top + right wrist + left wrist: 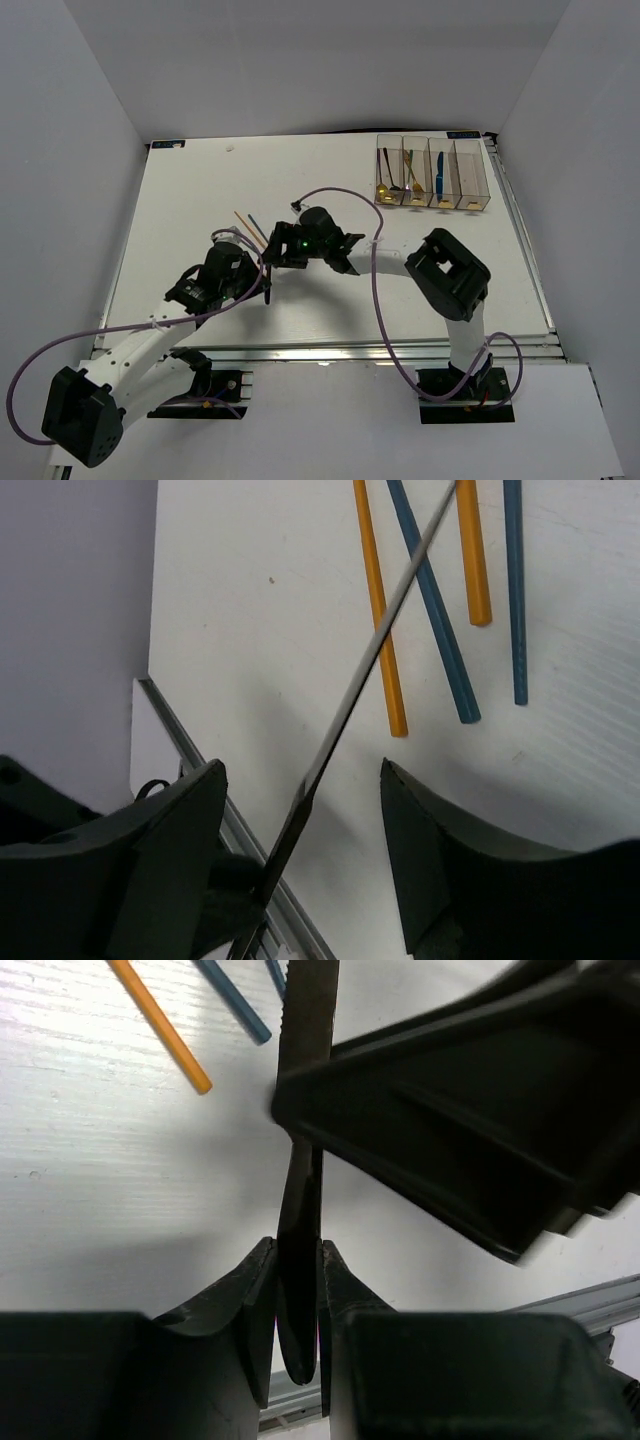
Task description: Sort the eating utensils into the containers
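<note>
Two grippers met on one dark utensil (308, 1020): the left gripper (297, 1260) pinched its lower end, and its long axis ran up between the wide-spread fingers of the right gripper (302, 770), with loose chopsticks (430, 600) beyond the fingertips.

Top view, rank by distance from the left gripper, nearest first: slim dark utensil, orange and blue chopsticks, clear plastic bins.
1. The slim dark utensil: clamped in the left gripper itself.
2. The orange and blue chopsticks: lying just beyond it, mid-table.
3. The clear plastic bins: a row at the far right corner, well away.
</note>
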{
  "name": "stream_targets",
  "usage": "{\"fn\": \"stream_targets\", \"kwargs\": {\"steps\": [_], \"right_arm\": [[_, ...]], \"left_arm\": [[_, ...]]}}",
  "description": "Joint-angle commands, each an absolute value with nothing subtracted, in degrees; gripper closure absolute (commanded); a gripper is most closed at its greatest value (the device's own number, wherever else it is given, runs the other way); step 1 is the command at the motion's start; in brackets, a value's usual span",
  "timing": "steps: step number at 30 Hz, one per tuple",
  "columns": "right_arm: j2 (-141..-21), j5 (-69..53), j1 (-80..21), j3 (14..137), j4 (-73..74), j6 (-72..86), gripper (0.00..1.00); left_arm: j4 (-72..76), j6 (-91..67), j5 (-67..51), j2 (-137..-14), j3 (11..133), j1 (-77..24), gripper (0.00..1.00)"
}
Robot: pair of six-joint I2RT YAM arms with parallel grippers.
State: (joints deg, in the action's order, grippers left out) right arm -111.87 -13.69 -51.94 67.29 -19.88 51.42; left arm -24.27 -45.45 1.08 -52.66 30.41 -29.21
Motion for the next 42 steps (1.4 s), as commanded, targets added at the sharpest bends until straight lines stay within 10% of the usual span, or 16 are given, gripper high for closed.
{"fn": "stream_targets", "kwargs": {"steps": [1,5,6,16,25,28,42], "right_arm": [[-115.21,-15.02,-52.56,72.68,-14.94,53.17,0.33],[-117.16,-17.57,-53.17,74.79,-14.85,53.44,0.74],[-117.16,-18.01,-53.17,74.53,-15.81,53.87,0.97],[-113.03,-7.50,-54.40,75.77,-4.85,45.11,1.00],[-112.23,2.78,-60.28,82.33,10.00,30.17,0.41],[-116.01,8.15,-64.49,89.46,18.01,24.09,0.21],[-134.29,16.87,-70.66,111.35,32.95,15.65,0.27]], "left_arm": [[-20.92,-45.00,0.09,-50.80,30.32,-29.62,1.00],[-19.78,-44.91,0.09,-50.63,29.53,-29.62,1.00],[-19.34,-44.91,0.09,-50.54,29.27,-29.62,1.00],[-36.10,-45.61,16.57,-46.24,39.52,-29.62,0.86],[-54.65,-54.13,31.53,-44.21,46.49,-29.62,0.02],[-62.64,-59.75,42.34,-45.52,51.23,-29.62,0.02],[-52.56,-45.45,58.18,-32.97,55.55,-29.62,0.02]]}}
